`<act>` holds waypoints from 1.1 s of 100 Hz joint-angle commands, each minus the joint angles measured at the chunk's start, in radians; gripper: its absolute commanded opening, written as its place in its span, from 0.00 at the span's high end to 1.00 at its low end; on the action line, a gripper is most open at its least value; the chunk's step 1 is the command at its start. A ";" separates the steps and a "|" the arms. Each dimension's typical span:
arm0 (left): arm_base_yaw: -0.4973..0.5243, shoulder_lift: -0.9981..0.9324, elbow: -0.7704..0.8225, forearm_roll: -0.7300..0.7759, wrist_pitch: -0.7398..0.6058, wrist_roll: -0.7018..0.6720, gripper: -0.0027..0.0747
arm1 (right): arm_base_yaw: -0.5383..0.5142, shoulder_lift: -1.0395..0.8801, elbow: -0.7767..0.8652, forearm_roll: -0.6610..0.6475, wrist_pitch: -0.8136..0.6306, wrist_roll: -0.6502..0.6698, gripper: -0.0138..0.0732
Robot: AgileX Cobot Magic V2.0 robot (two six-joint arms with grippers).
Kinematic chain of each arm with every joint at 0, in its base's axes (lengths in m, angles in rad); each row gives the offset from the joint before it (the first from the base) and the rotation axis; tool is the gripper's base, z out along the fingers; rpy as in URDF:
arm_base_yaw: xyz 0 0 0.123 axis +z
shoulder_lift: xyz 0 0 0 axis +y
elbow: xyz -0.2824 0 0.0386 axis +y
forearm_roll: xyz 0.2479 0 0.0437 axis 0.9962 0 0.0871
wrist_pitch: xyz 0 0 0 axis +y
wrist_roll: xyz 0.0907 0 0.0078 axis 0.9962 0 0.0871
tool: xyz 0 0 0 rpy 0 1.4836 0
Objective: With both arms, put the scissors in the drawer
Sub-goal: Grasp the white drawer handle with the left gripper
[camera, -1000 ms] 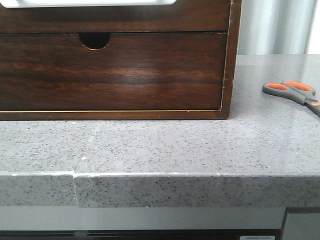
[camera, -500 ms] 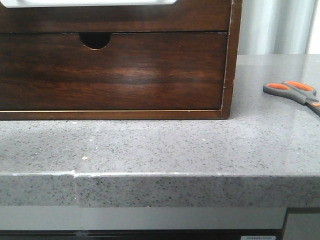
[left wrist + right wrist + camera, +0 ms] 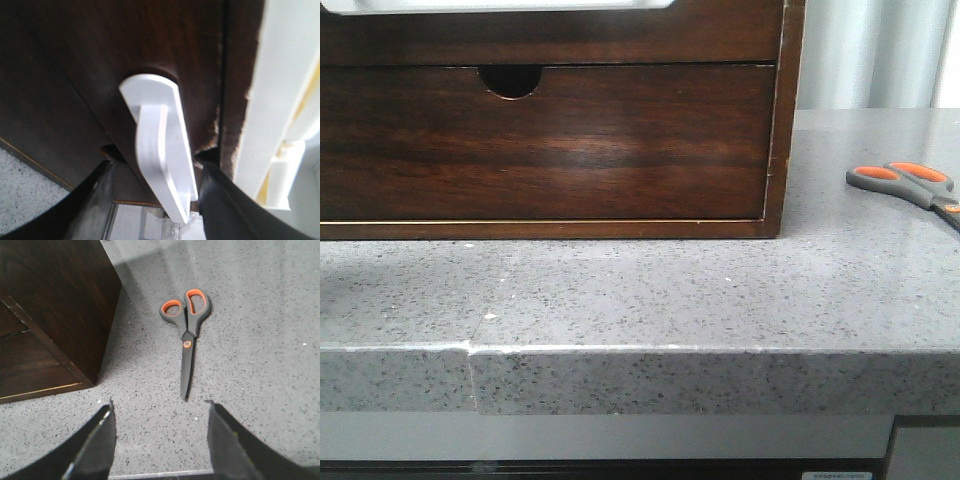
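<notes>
The scissors lie flat on the grey stone counter to the right of the wooden chest, with grey handles lined orange. In the right wrist view the scissors point their closed blades toward my right gripper, which hangs open just short of the blade tip with nothing between its fingers. The drawer is the upper dark strip of the chest. A white handle on the drawer stands between the fingers of my left gripper. One finger lies close against it, the other stands apart. Neither gripper shows in the front view.
Below the drawer sits the lower drawer with a half-round notch. The chest's side wall stands close beside the scissors. The counter's front edge runs across the front view. A white curtain hangs behind the chest.
</notes>
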 commanded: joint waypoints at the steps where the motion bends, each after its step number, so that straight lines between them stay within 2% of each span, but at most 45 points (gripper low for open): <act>1: -0.009 0.021 -0.048 -0.065 0.031 0.002 0.52 | 0.002 0.017 -0.037 -0.001 -0.077 -0.010 0.42; 23: -0.009 0.078 -0.078 -0.065 0.070 0.002 0.52 | 0.002 0.017 -0.037 -0.001 -0.067 -0.010 0.42; 39: -0.016 0.094 -0.089 -0.065 0.096 0.002 0.60 | 0.002 0.017 -0.037 -0.001 -0.067 -0.010 0.42; 60: -0.049 0.095 -0.089 -0.065 0.073 0.002 0.74 | 0.002 0.017 -0.037 -0.001 -0.067 -0.010 0.42; 81: -0.053 0.095 -0.089 -0.065 0.072 0.020 0.99 | 0.002 0.017 -0.037 -0.001 -0.067 -0.010 0.42; 110: -0.055 0.095 -0.089 -0.043 0.087 0.025 0.99 | 0.009 0.017 -0.037 0.009 -0.063 -0.010 0.42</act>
